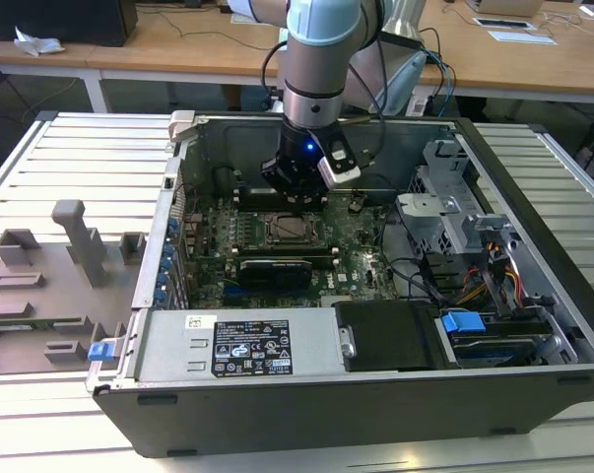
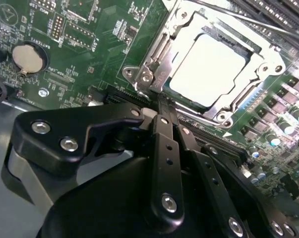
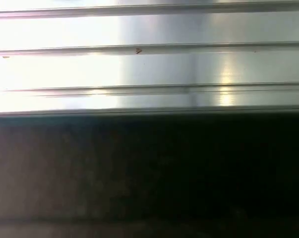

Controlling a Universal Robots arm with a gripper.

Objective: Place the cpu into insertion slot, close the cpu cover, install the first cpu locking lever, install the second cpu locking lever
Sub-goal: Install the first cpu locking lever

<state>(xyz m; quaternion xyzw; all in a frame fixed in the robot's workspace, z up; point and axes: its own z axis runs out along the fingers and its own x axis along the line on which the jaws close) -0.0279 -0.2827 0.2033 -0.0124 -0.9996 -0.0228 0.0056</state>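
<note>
Looks like a robotics lab to us: we see an open computer case on a slatted aluminium table, with wooden desks behind.

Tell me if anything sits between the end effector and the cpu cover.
Nothing visible does. In the second wrist view the end effector is right at the edge of the cpu cover, which lies over the cpu.

The exterior view looks down from high into the open computer case; the second wrist view sits close above its motherboard, shared by both.
</note>
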